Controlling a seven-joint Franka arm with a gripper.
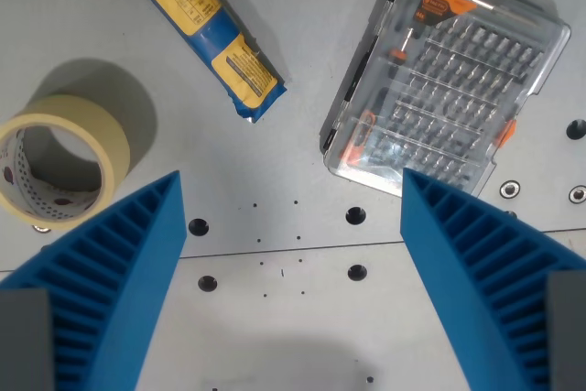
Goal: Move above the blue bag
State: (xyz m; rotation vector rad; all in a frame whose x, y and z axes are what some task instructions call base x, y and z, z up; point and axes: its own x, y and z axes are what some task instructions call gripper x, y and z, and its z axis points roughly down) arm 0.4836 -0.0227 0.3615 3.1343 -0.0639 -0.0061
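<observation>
Nearest the camera, the claw (291,263) stands wide open with nothing between its two ribbed blue fingers (110,272), which rise from the bottom corners of the wrist view. Between them lies bare grey tabletop (293,336), dotted with small dark screw holes and crossed by a thin seam. Farther out, at the wrist view's left, a roll of cream masking tape (59,157) lies flat, partly behind the left finger. At the wrist view's right, a clear plastic screwdriver bit case (449,80) with orange fittings lies at a tilt. The blue bag (201,29), a long narrow packet with yellow labels, lies diagonally at the upper left of centre, well apart from the claw.
</observation>
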